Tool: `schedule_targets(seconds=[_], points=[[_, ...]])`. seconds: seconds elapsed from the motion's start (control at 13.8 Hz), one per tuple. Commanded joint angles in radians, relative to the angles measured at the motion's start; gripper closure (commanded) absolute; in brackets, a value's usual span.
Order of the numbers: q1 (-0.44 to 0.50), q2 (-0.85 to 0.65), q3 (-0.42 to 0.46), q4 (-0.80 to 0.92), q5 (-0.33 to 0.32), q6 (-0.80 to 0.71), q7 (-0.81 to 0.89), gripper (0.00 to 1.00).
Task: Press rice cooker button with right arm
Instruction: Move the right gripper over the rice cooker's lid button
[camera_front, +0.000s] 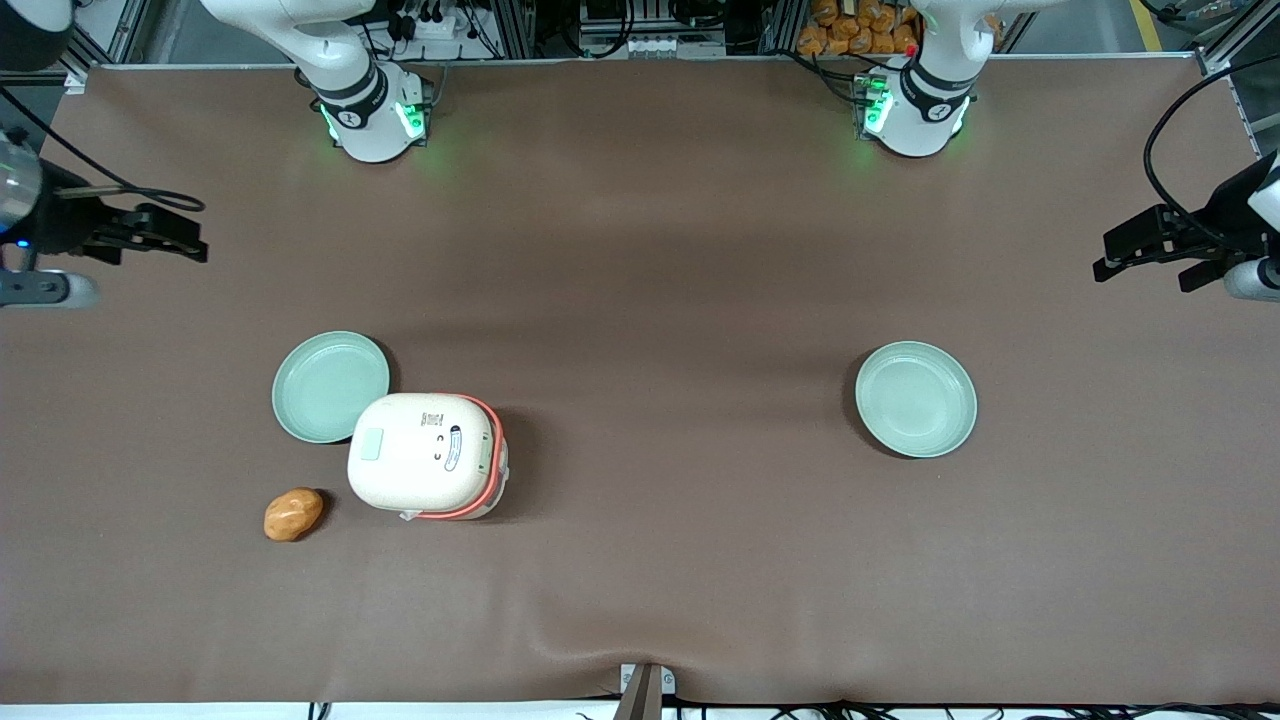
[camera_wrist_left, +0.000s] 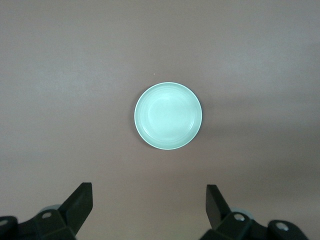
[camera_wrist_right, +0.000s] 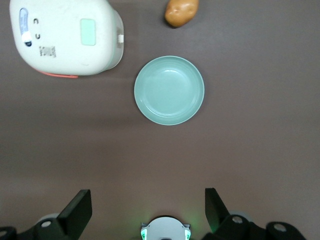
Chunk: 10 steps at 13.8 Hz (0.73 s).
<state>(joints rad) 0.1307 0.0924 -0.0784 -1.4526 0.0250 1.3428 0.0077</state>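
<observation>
Facing upward, the button (camera_wrist_right: 88, 32) is set on the cream lid of the rice cooker (camera_wrist_right: 65, 37), so it can be reached from above. Well apart from it, high over the surface (camera_front: 660, 300), the tool (camera_wrist_right: 148, 210) is held spread wide, empty, touching nothing.

pale green plate (camera_wrist_left: 168, 116) | empty, upright | on brown table (camera_wrist_left: 60, 75) | nothing touching it

Even overhead light, soft shadows, sharp
</observation>
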Motion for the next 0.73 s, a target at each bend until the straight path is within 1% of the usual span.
schedule_targets(seconds=[0.0,0.22,0.29,0.36,0.51,0.58,0.65], points=[[0.038,0.048,-0.004,0.000,0.006,0.037,-0.011,0.00],[0.066,0.105,-0.004,-0.002,0.013,0.146,-0.005,0.00],[0.079,0.128,-0.004,-0.002,0.013,0.182,-0.003,0.06],[0.087,0.151,-0.004,-0.002,0.015,0.215,0.001,0.18],[0.108,0.196,-0.004,-0.002,0.016,0.272,0.066,0.48],[0.128,0.217,-0.004,-0.002,0.016,0.301,0.095,0.61],[0.139,0.234,-0.004,-0.002,0.016,0.332,0.112,0.71]])
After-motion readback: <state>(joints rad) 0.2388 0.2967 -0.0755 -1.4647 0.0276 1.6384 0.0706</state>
